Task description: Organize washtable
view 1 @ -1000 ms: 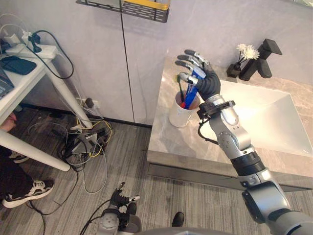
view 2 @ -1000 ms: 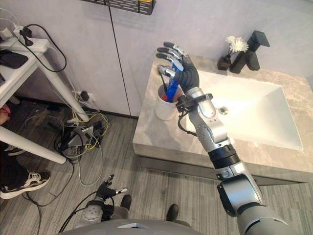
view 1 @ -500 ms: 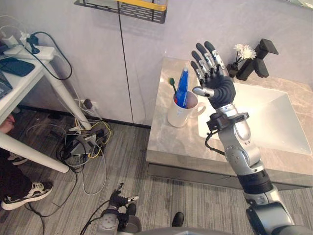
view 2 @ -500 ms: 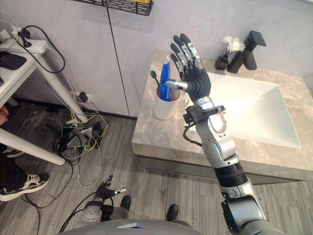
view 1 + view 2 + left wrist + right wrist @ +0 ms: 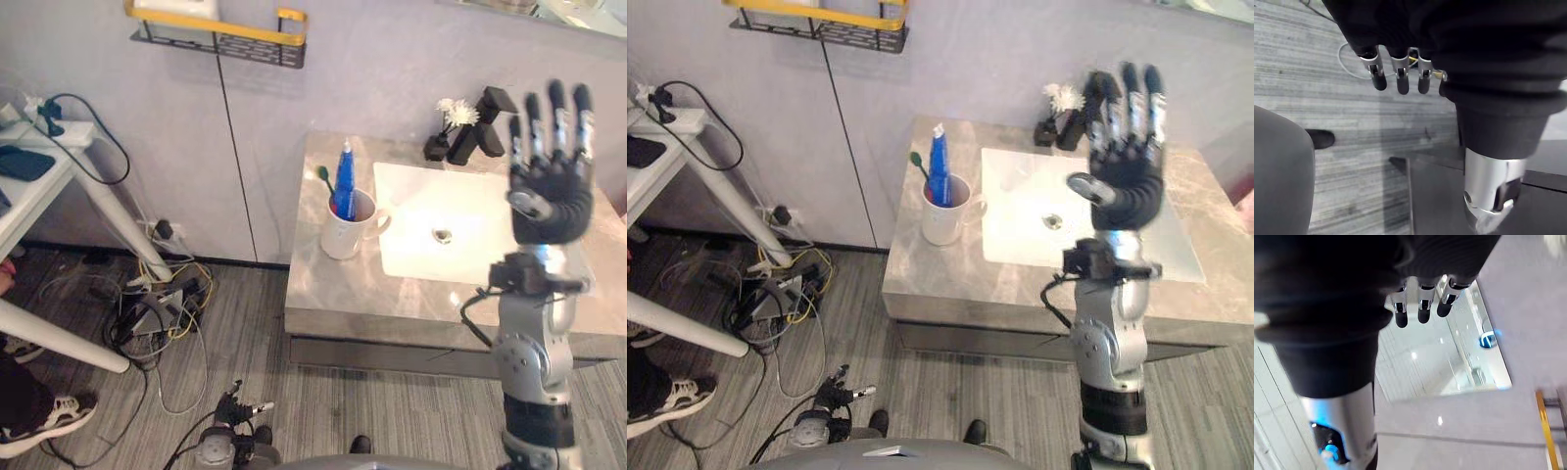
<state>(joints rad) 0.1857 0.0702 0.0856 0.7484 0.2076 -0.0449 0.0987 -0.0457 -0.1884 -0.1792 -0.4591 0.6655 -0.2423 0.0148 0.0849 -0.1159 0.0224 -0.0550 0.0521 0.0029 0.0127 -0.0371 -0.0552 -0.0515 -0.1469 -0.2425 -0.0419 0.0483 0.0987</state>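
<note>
White mug (image 5: 345,227) stands at the left end of the stone countertop (image 5: 333,294), just beside the sink (image 5: 431,250), and it holds the blue toothpaste tube (image 5: 343,181) upright with a green-headed toothbrush (image 5: 324,178) leaning next to it. A second ago the right hand (image 5: 552,196) was down at the mug with the tube among its fingers; half a second ago it had let go and lifted clear. Now it is raised well apart from the mug, over the right side of the sink, with fingers straight and spread and nothing in them. The whole view has also shifted, so part of that gap is the camera's own move. This suggests the tube is placed and that step is done. The black tap (image 5: 475,122) and small vase of white flowers (image 5: 449,106) sit at the back edge, seemingly untouched. The left hand (image 5: 235,403) hangs low over the floor; its fingers look relaxed and empty, though its wrist view gives only a partial look.
</note>
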